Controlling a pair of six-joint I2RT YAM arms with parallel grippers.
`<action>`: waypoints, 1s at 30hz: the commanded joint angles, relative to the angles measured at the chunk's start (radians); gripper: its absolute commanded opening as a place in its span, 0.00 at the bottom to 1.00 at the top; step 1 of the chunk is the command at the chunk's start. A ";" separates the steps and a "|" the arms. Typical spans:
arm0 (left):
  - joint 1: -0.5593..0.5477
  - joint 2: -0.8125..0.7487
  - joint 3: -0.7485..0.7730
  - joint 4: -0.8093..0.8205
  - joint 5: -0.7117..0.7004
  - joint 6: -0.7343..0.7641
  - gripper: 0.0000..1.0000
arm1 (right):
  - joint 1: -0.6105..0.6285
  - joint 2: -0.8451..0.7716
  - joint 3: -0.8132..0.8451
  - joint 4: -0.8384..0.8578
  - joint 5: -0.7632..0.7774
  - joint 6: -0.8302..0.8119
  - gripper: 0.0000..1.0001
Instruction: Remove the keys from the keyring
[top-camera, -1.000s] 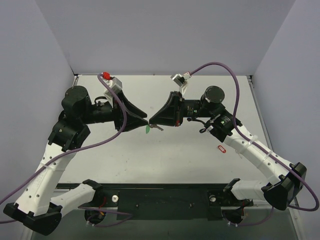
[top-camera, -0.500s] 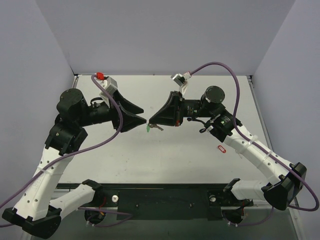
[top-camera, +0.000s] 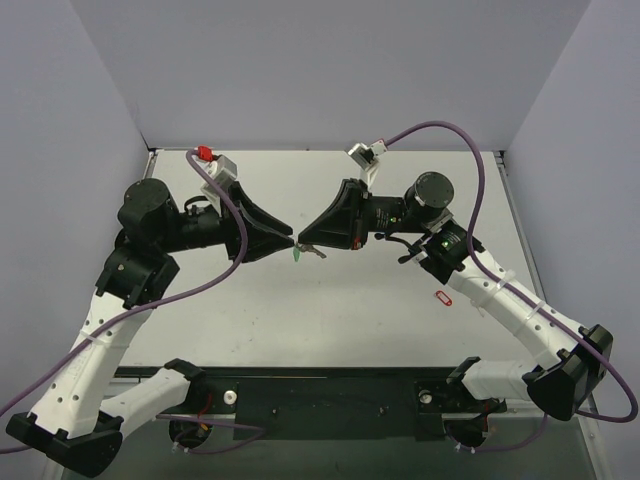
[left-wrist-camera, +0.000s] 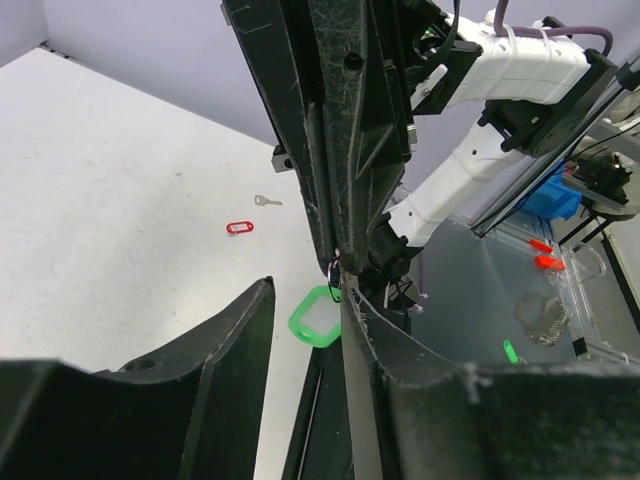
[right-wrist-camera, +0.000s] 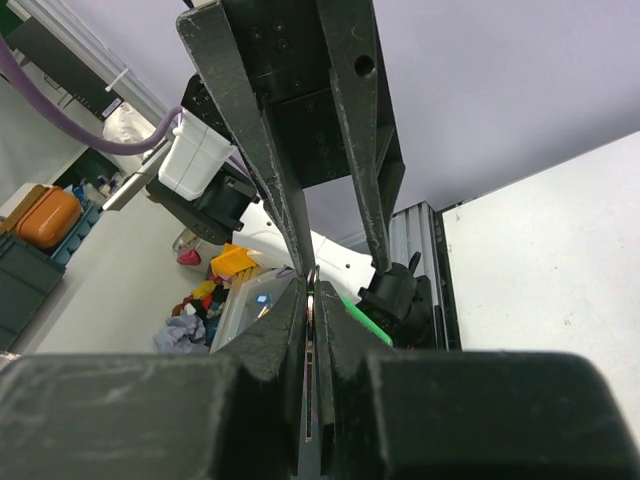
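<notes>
The green fob (top-camera: 297, 257) hangs in the air between the two gripper tips, above the middle of the table. A small silver key (top-camera: 316, 253) hangs beside it. My right gripper (top-camera: 303, 243) is shut on the keyring's thin metal ring (right-wrist-camera: 312, 275); the fob's green edge (right-wrist-camera: 366, 326) shows just behind its jaws. My left gripper (top-camera: 292, 242) is open, tip to tip with the right one. In the left wrist view the fob (left-wrist-camera: 316, 322) hangs between the open left fingers (left-wrist-camera: 306, 288), with the right-hand fingertip close to the ring.
A red oval outline piece (top-camera: 444, 297) lies on the table under the right forearm; it also shows in the left wrist view (left-wrist-camera: 239, 227). A second small silver key (left-wrist-camera: 266, 201) lies beside it. Grey walls stand on three sides.
The left arm swung back to the left a little, then returned, so its open tip is again at the ring. The right gripper and the fob have barely moved.
</notes>
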 joint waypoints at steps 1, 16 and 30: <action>0.007 -0.007 -0.002 0.082 0.033 -0.030 0.40 | 0.001 0.001 0.008 0.116 -0.024 0.017 0.00; 0.007 -0.004 -0.017 0.160 0.045 -0.083 0.34 | 0.002 0.009 0.011 0.116 -0.025 0.020 0.00; 0.004 -0.012 -0.089 0.330 0.076 -0.200 0.00 | 0.004 0.006 0.008 0.123 -0.019 0.021 0.00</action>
